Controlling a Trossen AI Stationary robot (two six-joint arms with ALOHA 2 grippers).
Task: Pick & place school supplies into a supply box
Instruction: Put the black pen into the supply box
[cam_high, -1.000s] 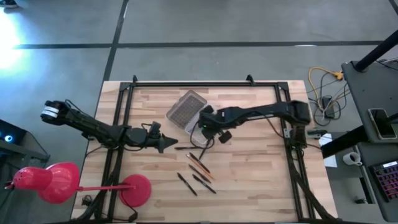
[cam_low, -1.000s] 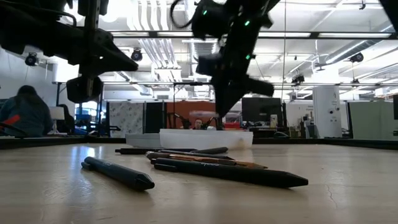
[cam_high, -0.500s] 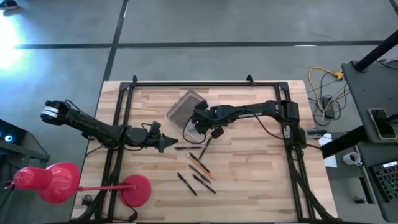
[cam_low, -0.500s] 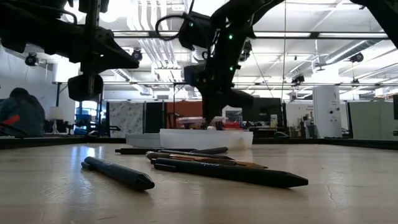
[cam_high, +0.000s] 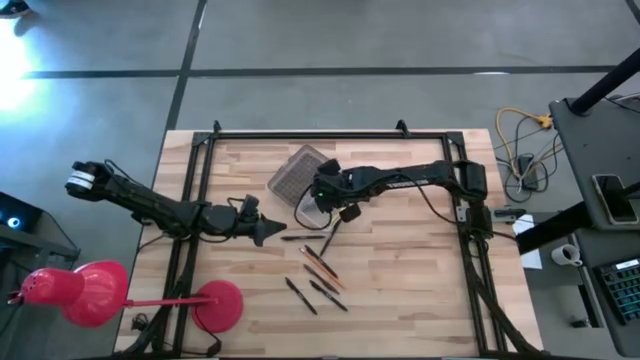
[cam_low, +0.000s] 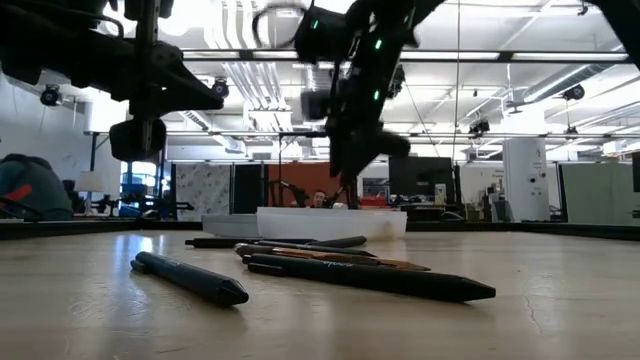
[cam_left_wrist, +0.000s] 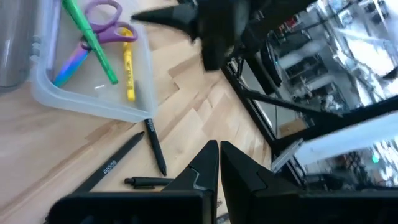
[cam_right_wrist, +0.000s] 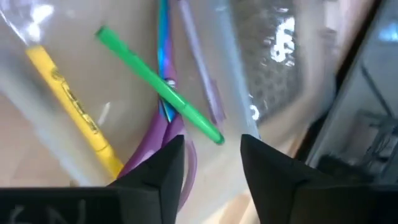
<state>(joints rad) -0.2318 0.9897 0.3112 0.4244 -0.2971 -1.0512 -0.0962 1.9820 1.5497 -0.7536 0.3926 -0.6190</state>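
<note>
The supply box (cam_high: 308, 212), a clear tray, sits mid-table with its dimpled lid (cam_high: 299, 172) lying just beyond it. In the box (cam_right_wrist: 56, 74) lie a green marker (cam_right_wrist: 155, 84), a yellow marker (cam_right_wrist: 71, 106) and purple scissors (cam_right_wrist: 158, 146). My right gripper (cam_right_wrist: 208, 155) hangs open just above the box, with the green marker's end below the gap between its fingers. My left gripper (cam_high: 272, 231) hovers shut left of the box (cam_left_wrist: 93, 68), holding nothing. Several black and orange pens (cam_high: 318, 272) lie flat on the wood nearer the front, and one black pen (cam_high: 303, 237) lies beside the box.
A dark metal frame (cam_high: 190, 200) borders the wooden table (cam_high: 400, 280). A red lamp (cam_high: 85, 290) stands on the table's near left corner. Bare wood shows to the right of the pens. In the low view a person (cam_low: 30, 185) sits far behind the table.
My right gripper has gone toward the table's left edge, from beside the box to over it. It dipped toward the box and has come up a little. The left arm has kept still.
</note>
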